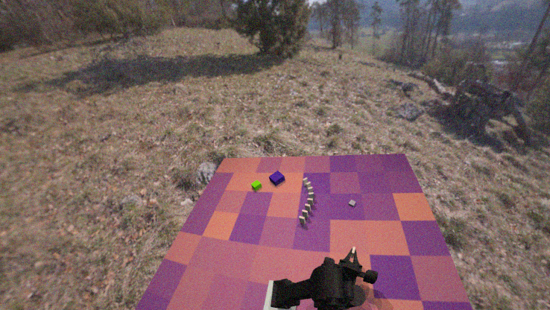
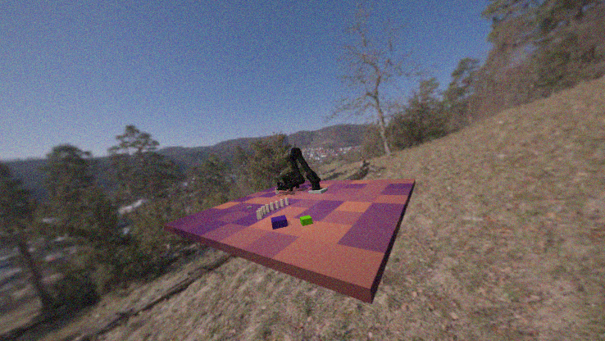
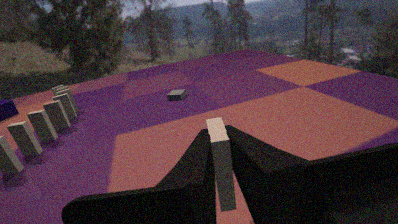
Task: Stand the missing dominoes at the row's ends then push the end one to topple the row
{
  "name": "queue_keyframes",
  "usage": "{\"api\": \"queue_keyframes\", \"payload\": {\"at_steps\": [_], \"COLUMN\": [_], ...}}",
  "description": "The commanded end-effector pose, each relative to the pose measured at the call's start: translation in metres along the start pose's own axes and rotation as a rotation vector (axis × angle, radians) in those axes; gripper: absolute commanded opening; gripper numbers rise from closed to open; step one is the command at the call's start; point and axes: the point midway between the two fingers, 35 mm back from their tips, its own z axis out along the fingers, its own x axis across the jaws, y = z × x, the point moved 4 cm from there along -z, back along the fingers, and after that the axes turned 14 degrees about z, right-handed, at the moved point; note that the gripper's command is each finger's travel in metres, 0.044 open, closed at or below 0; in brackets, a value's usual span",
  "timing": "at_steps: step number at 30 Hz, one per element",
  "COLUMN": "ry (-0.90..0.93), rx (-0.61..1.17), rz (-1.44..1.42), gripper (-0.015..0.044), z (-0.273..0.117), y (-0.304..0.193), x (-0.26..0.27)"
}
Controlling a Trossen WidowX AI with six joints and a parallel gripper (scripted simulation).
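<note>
A curved row of several pale standing dominoes [image 1: 310, 201] [image 2: 271, 206] [image 3: 57, 116] runs across the table, left of the gripper in the wrist view. A loose grey domino [image 1: 352, 203] [image 3: 176, 95] lies flat to the right of the row in the top view. My gripper [image 1: 352, 253] [image 3: 216, 134] is shut on a pale domino [image 1: 353, 250] [image 3: 224, 172], which is held lengthwise between the fingertips, its light end face showing. The gripper is on the near side of the table, clear of the row. In the exterior view the gripper is small and dark.
A dark blue block [image 1: 276, 177] [image 2: 279, 221] [image 3: 7, 110] and a smaller green block [image 1: 256, 185] [image 2: 306, 220] lie on the table [image 1: 285, 265] [image 2: 325, 249], left of the row's far end in the top view. The arm's pale base stands at the near edge.
</note>
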Motion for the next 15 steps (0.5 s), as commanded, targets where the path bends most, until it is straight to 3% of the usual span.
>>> {"api": "queue_keyframes", "payload": {"at_steps": [1,15], "ry": [0.005,0.009], "rx": [0.012,0.025], "rz": [-0.011,-0.011], "gripper": [0.0025,0.0025], "z": [0.003,0.004], "y": [-0.010,-0.020], "x": [-0.003,-0.005]}}
